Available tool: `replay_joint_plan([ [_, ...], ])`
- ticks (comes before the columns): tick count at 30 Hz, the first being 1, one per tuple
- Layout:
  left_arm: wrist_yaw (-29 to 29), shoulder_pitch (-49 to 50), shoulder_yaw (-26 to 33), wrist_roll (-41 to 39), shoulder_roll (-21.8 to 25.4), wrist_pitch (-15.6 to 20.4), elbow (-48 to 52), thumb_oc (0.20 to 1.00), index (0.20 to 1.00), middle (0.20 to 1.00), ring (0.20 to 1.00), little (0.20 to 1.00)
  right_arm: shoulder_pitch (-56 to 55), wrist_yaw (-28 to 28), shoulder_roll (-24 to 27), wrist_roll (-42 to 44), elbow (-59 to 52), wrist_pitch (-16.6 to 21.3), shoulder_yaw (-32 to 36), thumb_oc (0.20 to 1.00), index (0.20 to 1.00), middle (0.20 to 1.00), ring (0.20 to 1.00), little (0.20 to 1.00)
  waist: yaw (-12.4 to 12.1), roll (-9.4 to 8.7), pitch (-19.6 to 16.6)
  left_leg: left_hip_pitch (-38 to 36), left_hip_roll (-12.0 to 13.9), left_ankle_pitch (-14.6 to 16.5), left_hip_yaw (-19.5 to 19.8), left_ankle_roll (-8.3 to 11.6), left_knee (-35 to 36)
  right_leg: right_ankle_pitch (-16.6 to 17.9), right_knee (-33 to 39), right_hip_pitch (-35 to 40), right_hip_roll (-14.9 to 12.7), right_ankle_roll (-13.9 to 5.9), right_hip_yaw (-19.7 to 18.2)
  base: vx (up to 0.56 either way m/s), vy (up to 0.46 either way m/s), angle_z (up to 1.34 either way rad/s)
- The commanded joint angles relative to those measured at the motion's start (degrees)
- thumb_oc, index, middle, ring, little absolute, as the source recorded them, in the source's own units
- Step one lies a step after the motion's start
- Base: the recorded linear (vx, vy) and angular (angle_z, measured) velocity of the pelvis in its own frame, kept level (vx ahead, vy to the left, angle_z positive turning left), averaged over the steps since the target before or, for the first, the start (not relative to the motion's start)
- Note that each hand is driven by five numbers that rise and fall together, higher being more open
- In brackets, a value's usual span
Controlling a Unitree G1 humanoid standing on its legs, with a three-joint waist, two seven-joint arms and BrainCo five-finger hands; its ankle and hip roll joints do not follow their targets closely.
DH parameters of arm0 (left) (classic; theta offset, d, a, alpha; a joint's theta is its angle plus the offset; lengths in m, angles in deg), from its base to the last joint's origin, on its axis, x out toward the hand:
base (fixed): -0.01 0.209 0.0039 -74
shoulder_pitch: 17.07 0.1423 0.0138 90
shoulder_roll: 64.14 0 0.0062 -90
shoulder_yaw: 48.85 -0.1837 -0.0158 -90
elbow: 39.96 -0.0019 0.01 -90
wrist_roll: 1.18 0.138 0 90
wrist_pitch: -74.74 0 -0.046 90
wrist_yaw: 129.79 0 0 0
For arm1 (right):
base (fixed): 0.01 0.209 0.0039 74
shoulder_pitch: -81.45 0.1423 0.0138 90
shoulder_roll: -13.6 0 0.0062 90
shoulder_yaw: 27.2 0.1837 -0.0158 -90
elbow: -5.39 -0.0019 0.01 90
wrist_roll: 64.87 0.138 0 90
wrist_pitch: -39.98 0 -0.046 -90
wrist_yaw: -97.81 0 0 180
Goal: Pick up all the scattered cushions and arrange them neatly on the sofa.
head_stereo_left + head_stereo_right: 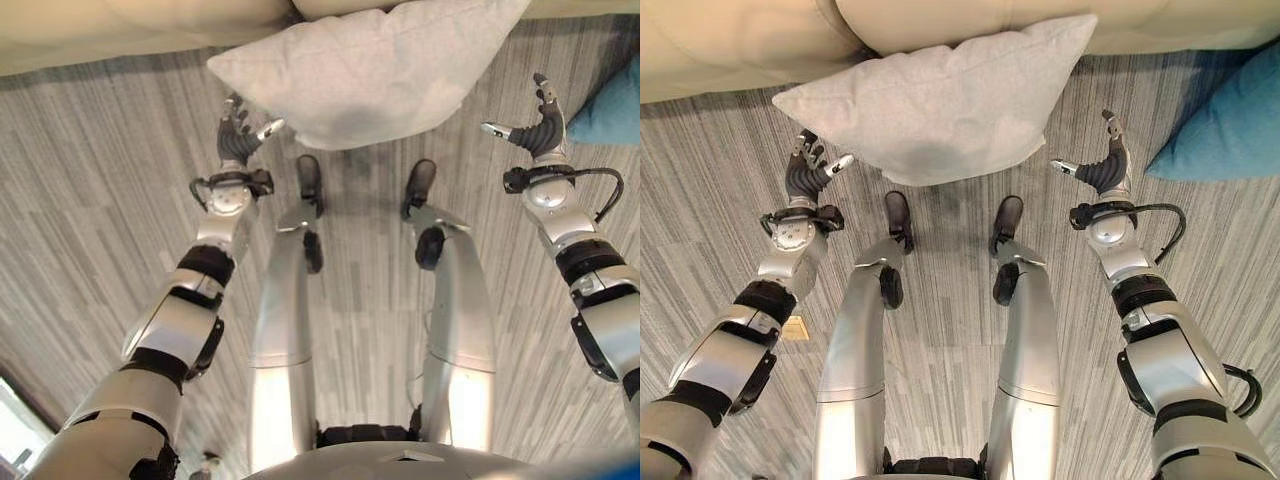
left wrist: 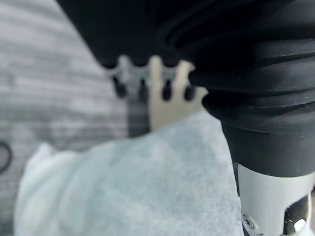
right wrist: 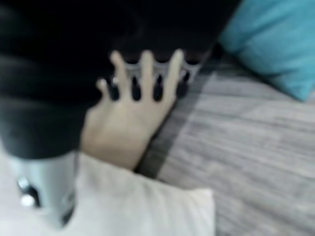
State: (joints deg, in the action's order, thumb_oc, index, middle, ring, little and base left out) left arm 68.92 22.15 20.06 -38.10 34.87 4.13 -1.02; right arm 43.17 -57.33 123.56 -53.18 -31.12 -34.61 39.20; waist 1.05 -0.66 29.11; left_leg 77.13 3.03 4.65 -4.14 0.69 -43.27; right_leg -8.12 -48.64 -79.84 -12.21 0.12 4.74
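Both hands, left hand (image 1: 808, 172) and right hand (image 1: 1105, 167), flanked the grey cushion (image 1: 935, 110) with fingers spread, empty; best squeeze evenly inward before lifting onto the sofa (image 1: 740, 45).

To either side of the grey cushion (image 1: 370, 70), each arm is a run of silver-grey shells broken by black bands at the joints, the left arm (image 1: 180, 320) and the right arm (image 1: 600, 290) alike. The left hand (image 1: 238, 135) and the right hand (image 1: 540, 128) wear dark ribbed covers, with silver, dark-tipped fingers. A small screw head sits in the left wrist's silver piece.
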Motion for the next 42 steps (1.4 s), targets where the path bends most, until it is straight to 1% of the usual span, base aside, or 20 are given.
replay_joint_plan([
  [1, 1.36, 6.04, 0.56, 0.58, -1.02, 1.65, -2.37, 1.000, 1.000, 1.000, 1.000, 1.000, -4.90, -0.31, 0.35, 2.11, -0.14, 1.23, -2.08, 1.000, 1.000, 1.000, 1.000, 1.000, 0.69, 0.77, -9.28, -0.80, -1.41, 0.06, 0.61, 0.99, 4.16, 0.27, 0.49, 0.86, 0.33, -4.77, -2.06, 0.02, 0.022, -0.04],
  [5, 1.33, 0.69, -1.37, -0.02, 0.17, 1.55, -3.15, 1.000, 1.000, 1.000, 1.000, 1.000, 0.21, -1.33, 1.48, 4.16, 2.64, 1.45, -4.27, 1.000, 1.000, 1.000, 1.000, 1.000, 0.82, 0.56, -9.13, 0.93, -1.39, 0.12, 0.37, 0.86, 3.97, 0.48, 0.66, -0.82, 0.07, -5.22, -2.55, 0.01, 0.008, -0.03],
  [9, 1.59, -2.07, -2.70, -0.30, 0.69, 1.96, 0.19, 1.000, 1.000, 1.000, 1.000, 1.000, 4.11, -1.52, 3.00, 4.29, 3.17, 1.32, -6.11, 1.000, 1.000, 1.000, 1.000, 1.000, 0.56, 0.88, -8.69, 2.56, -1.68, 0.27, 0.36, 0.81, 2.78, 0.07, -0.67, -2.55, 0.05, -5.11, -2.62, 0.01, -0.002, 0.00],
  [12, 1.74, -3.27, -3.39, -0.13, 1.31, 2.20, 1.58, 1.000, 1.000, 1.000, 1.000, 1.000, 7.19, -2.06, 4.11, 4.21, 2.35, 1.20, -8.23, 1.000, 1.000, 1.000, 1.000, 1.000, 0.24, 1.11, -8.37, 3.79, -1.70, 0.66, 0.24, 0.79, 1.24, -0.33, -2.07, -4.01, 0.14, -4.93, -2.85, 0.02, 0.001, 0.02],
  [16, 2.07, -4.54, -3.92, -0.39, 1.15, 2.26, 2.02, 1.000, 1.000, 1.000, 1.000, 1.000, 10.14, -2.39, 3.72, 3.47, -0.16, 1.24, -10.55, 1.000, 1.000, 1.000, 1.000, 1.000, -0.03, 1.14, -7.93, 5.29, -1.72, 0.84, 0.47, 0.78, -0.55, -0.58, -3.68, -5.45, 0.44, -4.75, -2.95, 0.01, -0.006, 0.00],
  [20, 2.97, -5.71, -4.11, -0.06, -0.11, 2.32, 2.55, 1.000, 1.000, 1.000, 1.000, 1.000, 12.91, -2.13, 0.86, 2.29, -4.36, 1.03, -12.29, 1.000, 1.000, 1.000, 1.000, 1.000, -0.11, 1.07, -7.40, 6.31, -1.71, 1.05, 0.59, 0.72, -1.96, -0.68, -4.68, -6.41, 0.81, -4.51, -2.97, 0.00, 0.000, 0.00],
  [21, 2.99, -5.71, -4.09, -0.05, -0.09, 2.31, 2.56, 1.000, 1.000, 1.000, 1.000, 1.000, 12.92, -2.10, 0.84, 2.27, -4.40, 0.98, -12.29, 1.000, 1.000, 1.000, 1.000, 1.000, -0.09, 1.05, -7.40, 6.35, -1.71, 1.07, 0.58, 0.72, -2.00, -0.70, -4.73, -6.45, 0.81, -4.51, -2.98, 0.01, -0.019, -0.04],
  [22, 3.57, -6.05, -4.13, 0.46, -0.87, 2.19, 3.23, 1.000, 1.000, 1.000, 1.000, 1.000, 13.39, -1.99, -1.48, 1.72, -6.83, 0.98, -12.59, 1.000, 1.000, 1.000, 1.000, 1.000, -0.01, 1.01, -7.16, 6.60, -1.71, 1.05, 0.54, 0.74, -2.34, -0.62, -4.90, -6.61, 1.09, -4.35, -3.05, 0.01, -0.023, -0.05],
  [25, 3.81, -6.66, -4.90, 1.18, -2.86, 2.12, 3.90, 1.000, 1.000, 1.000, 1.000, 1.000, 13.20, -2.90, -6.12, 1.19, -8.94, 0.74, -13.52, 1.000, 1.000, 1.000, 1.000, 1.000, -0.02, 1.07, -7.30, 6.74, -1.68, 0.90, 0.74, 0.75, -2.49, -0.58, -5.02, -6.77, 1.44, -4.21, -2.81, 0.00, -0.010, -0.01],
  [26, 4.14, -7.19, -4.98, 1.65, -3.38, 2.24, 4.97, 1.000, 1.000, 1.000, 1.000, 1.000, 13.16, -3.74, -8.41, 0.61, -10.17, 0.53, -14.01, 0.824, 0.824, 0.824, 0.824, 0.824, -0.06, 1.12, -7.47, 6.90, -1.71, 0.75, 0.94, 0.78, -2.47, -0.49, -4.98, -6.87, 1.74, -4.10, -2.69, 0.00, 0.000, 0.00],
  [27, 4.02, -7.42, -5.38, 1.84, -3.87, 2.30, 6.09, 1.000, 1.000, 1.000, 1.000, 1.000, 13.06, -4.28, -9.73, 0.33, -10.60, 0.44, -14.62, 0.677, 0.677, 0.677, 0.677, 0.677, -0.11, 1.17, -7.54, 6.96, -1.71, 0.63, 0.98, 0.80, -2.37, -0.47, -4.92, -6.93, 1.80, -4.05, -2.58, 0.00, 0.000, 0.00],
  [28, 4.05, -7.74, -5.57, 1.98, -4.27, 2.37, 6.36, 0.526, 0.526, 0.526, 0.526, 0.526, 12.95, -4.68, -10.86, -0.01, -11.01, 0.46, -14.99, 0.200, 0.200, 0.200, 0.200, 0.200, -0.13, 1.18, -7.63, 6.97, -1.68, 0.50, 1.00, 0.85, -2.25, -0.44, -4.79, -6.90, 1.85, -4.03, -2.50, 0.00, 0.000, 0.00],
  [29, 4.18, -7.93, -5.43, 2.08, -4.50, 2.50, 6.93, 0.526, 0.526, 0.526, 0.526, 0.526, 13.12, -4.96, -11.43, -0.36, -11.64, 0.42, -15.02, 0.200, 0.200, 0.200, 0.200, 0.200, -0.10, 1.23, -7.65, 7.01, -1.60, 0.45, 1.01, 0.87, -2.22, -0.45, -4.88, -6.94, 1.90, -4.00, -2.40, 0.00, 0.000, 0.00],
  [30, 4.33, -8.19, -5.27, 2.19, -4.49, 2.70, 8.21, 0.200, 0.200, 0.200, 0.200, 0.200, 13.12, -5.32, -12.16, -0.49, -12.61, 0.38, -15.26, 0.200, 0.200, 0.200, 0.200, 0.200, -0.17, 1.28, -7.64, 7.06, -1.62, 0.33, 1.11, 0.89, -2.19, -0.44, -5.01, -7.04, 2.01, -3.95, -2.32, -0.01, -0.014, -0.03],
  [33, 4.80, -6.95, -4.09, 2.37, -4.04, 3.09, 11.40, 0.200, 0.200, 0.200, 0.200, 0.200, 12.28, -5.66, -12.54, -1.52, -16.49, 0.40, -14.79, 0.200, 0.200, 0.200, 0.200, 0.200, 0.04, 1.28, -7.88, 7.21, -1.65, 0.08, 1.47, 0.97, -2.39, -0.30, -5.26, -7.02, 2.33, -3.72, -2.13, 0.00, -0.011, 0.00],
  [35, 4.99, -4.45, -2.89, 2.28, -3.66, 3.60, 15.20, 0.200, 0.200, 0.200, 0.200, 0.200, 10.34, -5.99, -10.79, -2.17, -20.06, 0.60, -13.34, 0.200, 0.200, 0.200, 0.200, 0.200, 0.09, 1.27, -8.43, 6.97, -1.78, 0.12, 1.84, 0.96, -2.85, -0.42, -5.64, -6.65, 2.73, -3.33, -2.05, 0.01, -0.044, 0.00],
  [36, 5.03, -4.32, -2.90, 2.32, -3.68, 3.57, 15.31, 0.200, 0.200, 0.200, 0.200, 0.200, 10.19, -6.00, -10.75, -2.20, -20.20, 0.54, -13.30, 0.200, 0.200, 0.200, 0.200, 0.200, 0.06, 1.28, -8.47, 6.95, -1.77, 0.15, 1.84, 0.96, -2.88, -0.44, -5.65, -6.62, 2.74, -3.32, -2.05, 0.01, -0.047, 0.00],
  [37, 5.01, -2.53, -2.07, 2.66, -2.98, 3.62, 17.12, 0.200, 0.200, 0.200, 0.200, 0.200, 8.74, -6.44, -9.34, -2.55, -22.85, 0.55, -12.33, 0.200, 0.200, 0.200, 0.200, 0.200, 0.08, 1.15, -8.91, 6.42, -1.71, 0.21, 2.12, 0.97, -2.84, -0.47, -5.67, -6.06, 3.02, -3.09, -1.90, -0.01, -0.034, -0.01],
  [41, 4.82, 0.83, -0.98, 3.59, -2.62, 3.75, 19.69, 0.200, 0.200, 0.200, 0.200, 0.200, 4.92, -6.65, -8.39, -2.41, -26.26, 1.17, -9.66, 0.200, 0.200, 0.200, 0.200, 0.200, 0.20, 1.06, -9.39, 4.34, -0.96, -0.10, 2.13, 1.20, -1.69, 0.02, -4.48, -3.68, 3.33, -3.16, -1.28, -0.04, -0.032, -0.03],
  [42, 4.04, 3.76, -0.14, 3.39, -3.06, 3.87, 20.94, 0.200, 0.200, 0.200, 0.200, 0.200, 1.78, -6.86, -8.11, -3.03, -28.02, 1.29, -8.03, 0.200, 0.200, 0.200, 0.200, 0.200, 0.27, 1.08, -9.51, 1.03, -0.36, -0.78, 2.34, 1.51, 0.76, 0.32, -2.55, -0.30, 3.53, -3.25, -0.54, -0.07, -0.058, -0.06],
])
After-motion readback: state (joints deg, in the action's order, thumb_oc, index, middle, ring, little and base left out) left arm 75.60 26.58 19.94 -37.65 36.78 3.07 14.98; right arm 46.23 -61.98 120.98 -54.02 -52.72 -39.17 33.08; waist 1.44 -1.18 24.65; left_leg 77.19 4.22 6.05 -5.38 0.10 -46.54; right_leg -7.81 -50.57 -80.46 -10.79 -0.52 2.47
